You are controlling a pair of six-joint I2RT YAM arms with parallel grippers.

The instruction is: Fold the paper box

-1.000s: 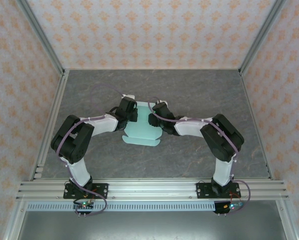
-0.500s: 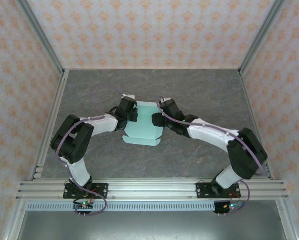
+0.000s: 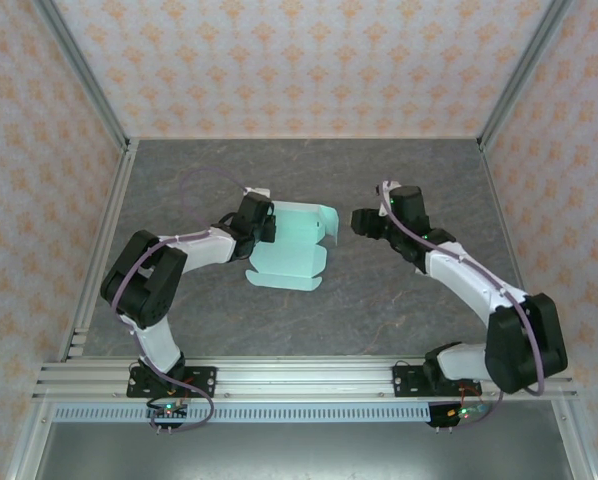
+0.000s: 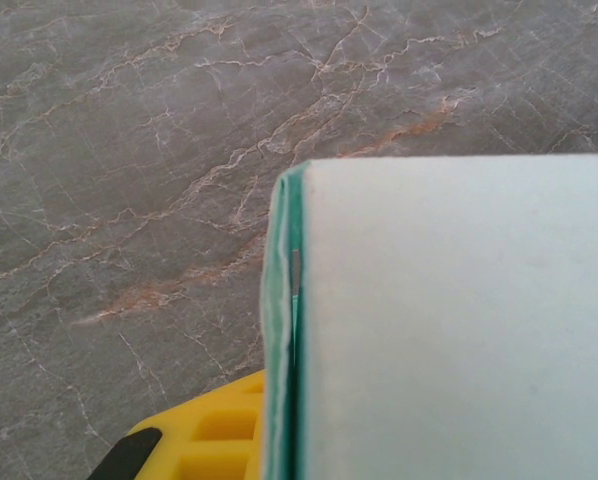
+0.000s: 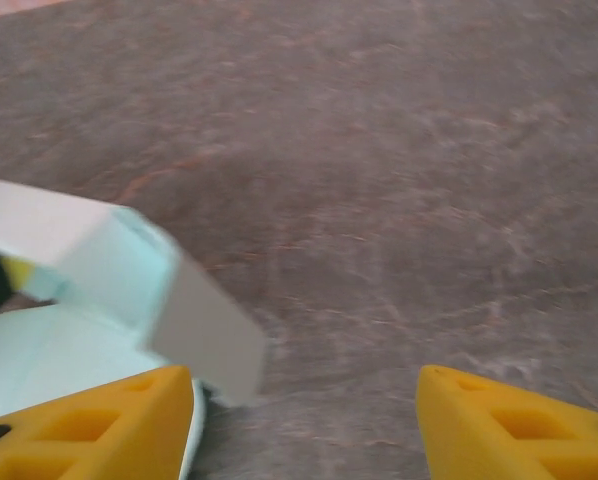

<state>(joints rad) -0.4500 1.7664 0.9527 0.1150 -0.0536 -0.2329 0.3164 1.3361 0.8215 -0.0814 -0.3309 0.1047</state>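
The paper box (image 3: 291,262) is pale mint-green card lying on the grey table, partly folded, with a flap raised along its far right side. My left gripper (image 3: 265,226) is shut on the box's left edge. In the left wrist view the card (image 4: 459,320) rises edge-on beside a yellow finger (image 4: 204,440); the other finger is hidden behind it. My right gripper (image 3: 359,222) hovers to the right of the box, apart from it and open. In the right wrist view its yellow fingertips (image 5: 89,420) stand wide with bare table between them, and the box (image 5: 99,265) is at the left.
The grey marbled table (image 3: 409,300) has open surface to the right of and behind the box. Aluminium rails (image 3: 299,375) run along the near edge and up both sides. Patterned walls enclose the workspace.
My right gripper has opened and drawn back to the right, off the box. The box's right flap now stands up. My left gripper has stayed shut on the left edge.
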